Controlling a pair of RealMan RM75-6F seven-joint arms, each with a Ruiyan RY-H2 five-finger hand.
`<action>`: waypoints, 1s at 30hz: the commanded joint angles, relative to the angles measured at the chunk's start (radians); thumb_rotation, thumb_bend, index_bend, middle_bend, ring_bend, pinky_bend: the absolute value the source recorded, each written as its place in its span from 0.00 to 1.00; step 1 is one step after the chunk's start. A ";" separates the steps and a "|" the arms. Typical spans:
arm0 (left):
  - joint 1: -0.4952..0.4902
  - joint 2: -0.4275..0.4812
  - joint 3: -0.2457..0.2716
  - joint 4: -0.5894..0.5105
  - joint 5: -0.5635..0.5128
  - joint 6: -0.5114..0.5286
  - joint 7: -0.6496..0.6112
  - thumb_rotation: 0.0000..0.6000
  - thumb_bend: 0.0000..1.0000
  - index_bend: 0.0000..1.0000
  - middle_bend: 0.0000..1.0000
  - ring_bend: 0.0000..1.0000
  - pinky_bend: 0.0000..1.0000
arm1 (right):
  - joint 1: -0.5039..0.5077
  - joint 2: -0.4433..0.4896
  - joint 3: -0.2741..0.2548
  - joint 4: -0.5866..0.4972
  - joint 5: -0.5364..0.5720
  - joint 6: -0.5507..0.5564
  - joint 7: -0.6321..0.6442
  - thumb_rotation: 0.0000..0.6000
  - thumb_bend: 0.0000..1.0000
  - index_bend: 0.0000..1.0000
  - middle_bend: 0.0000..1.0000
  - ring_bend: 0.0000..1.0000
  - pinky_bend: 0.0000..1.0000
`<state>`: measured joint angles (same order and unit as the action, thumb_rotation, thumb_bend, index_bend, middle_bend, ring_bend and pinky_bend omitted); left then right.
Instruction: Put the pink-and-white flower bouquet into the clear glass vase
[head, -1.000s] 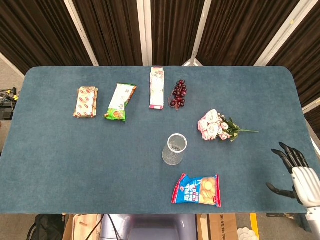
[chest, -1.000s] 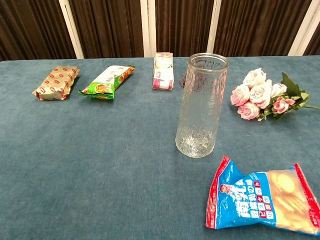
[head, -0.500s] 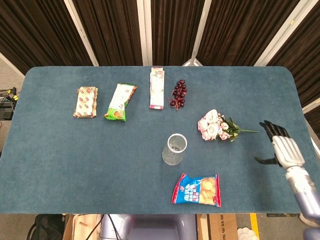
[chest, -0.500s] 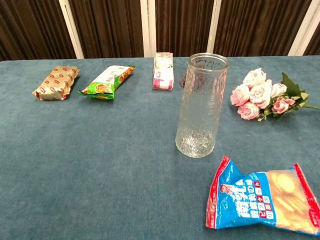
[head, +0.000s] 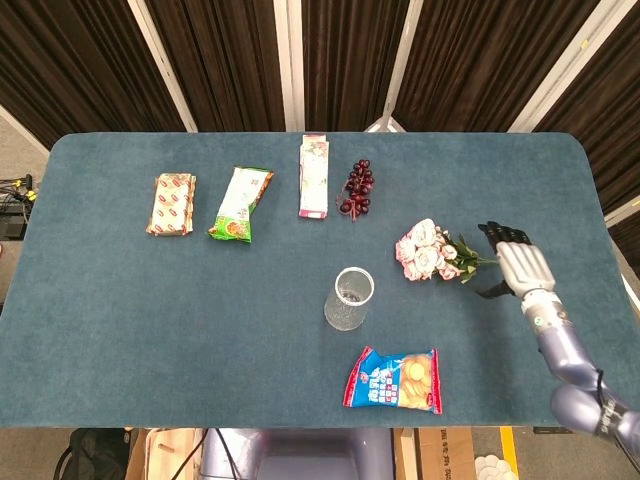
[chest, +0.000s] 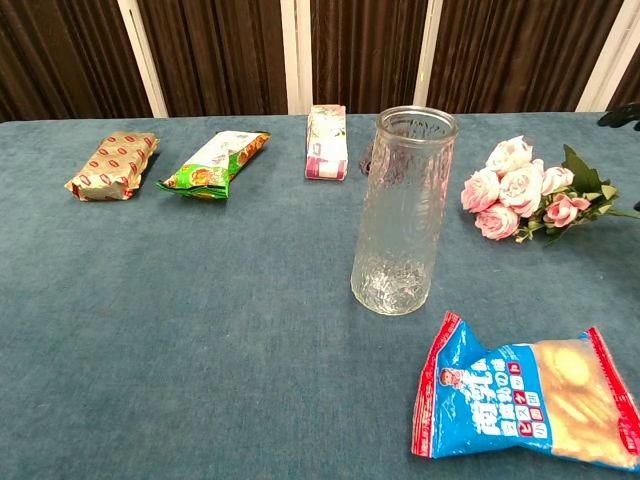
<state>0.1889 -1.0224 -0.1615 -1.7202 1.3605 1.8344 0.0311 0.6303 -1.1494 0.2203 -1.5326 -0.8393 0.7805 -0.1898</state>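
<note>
The pink-and-white flower bouquet (head: 435, 253) (chest: 530, 190) lies flat on the blue table, blooms to the left and green stem pointing right. The clear glass vase (head: 349, 298) (chest: 404, 211) stands upright and empty, left of and nearer than the bouquet. My right hand (head: 515, 266) hovers over the stem's right end, fingers spread, holding nothing. In the chest view only its dark fingertips (chest: 620, 115) show at the right edge. My left hand is out of sight in both views.
A blue chip bag (head: 393, 380) (chest: 525, 399) lies in front of the vase. Along the back sit a tan snack pack (head: 171, 204), a green packet (head: 240, 203), a pink-white box (head: 314, 175) and dark grapes (head: 357, 187).
My right hand has travelled from the table's near right edge down, forward and leftward, reaching the bouquet's stem end. The objects on the table have not moved.
</note>
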 joint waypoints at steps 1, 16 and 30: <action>-0.001 -0.003 -0.003 -0.003 -0.006 -0.001 0.011 1.00 0.20 0.13 0.00 0.00 0.03 | 0.039 -0.034 0.004 0.039 0.043 -0.040 -0.016 1.00 0.18 0.00 0.00 0.00 0.00; -0.007 -0.021 -0.021 -0.013 -0.042 -0.002 0.071 1.00 0.19 0.14 0.00 0.00 0.03 | 0.141 -0.174 -0.005 0.225 0.099 -0.090 -0.040 1.00 0.18 0.08 0.03 0.02 0.00; -0.022 -0.032 -0.024 -0.019 -0.052 -0.023 0.112 1.00 0.20 0.15 0.00 0.00 0.03 | 0.194 -0.275 -0.018 0.336 0.064 -0.144 -0.021 1.00 0.18 0.19 0.19 0.16 0.00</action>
<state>0.1668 -1.0545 -0.1849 -1.7397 1.3091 1.8116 0.1430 0.8190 -1.4180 0.2014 -1.2019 -0.7728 0.6396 -0.2113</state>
